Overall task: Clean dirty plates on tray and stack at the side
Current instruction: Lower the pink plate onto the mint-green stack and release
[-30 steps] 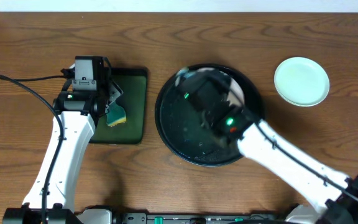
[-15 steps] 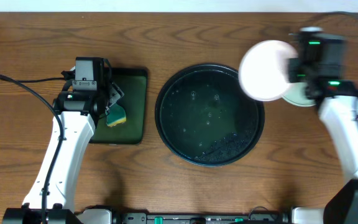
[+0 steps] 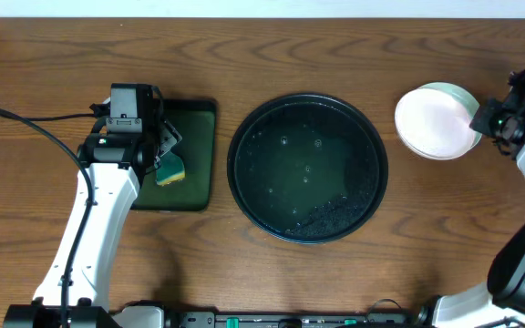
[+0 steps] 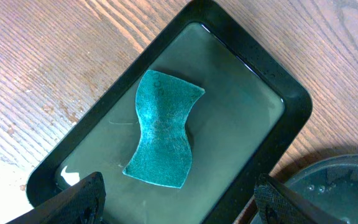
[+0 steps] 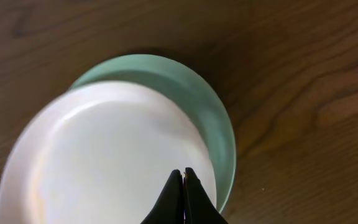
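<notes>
The black round tray (image 3: 281,173) sits mid-table, wet, with no plate on it. My right gripper (image 3: 481,123) is shut on the right rim of the white plate (image 3: 434,125) and holds it over a mint-green plate (image 3: 458,92) at the far right. In the right wrist view the fingers meet at the gripper (image 5: 183,171), pinched on the white plate (image 5: 104,155), with the green plate (image 5: 191,87) showing beneath and behind it. Only one mint-green plate shows. My left gripper (image 4: 179,180) is open and empty above the sponge.
A dark green rectangular tray (image 3: 199,155) lies left of the black tray and holds a teal sponge (image 3: 169,169), also seen in the left wrist view (image 4: 163,137). The black tray's edge (image 4: 340,180) shows at that view's lower right. The table is brown wood.
My right arm has carried the white plate from the black tray to the right, over the mint-green plate. The left arm has not moved.
</notes>
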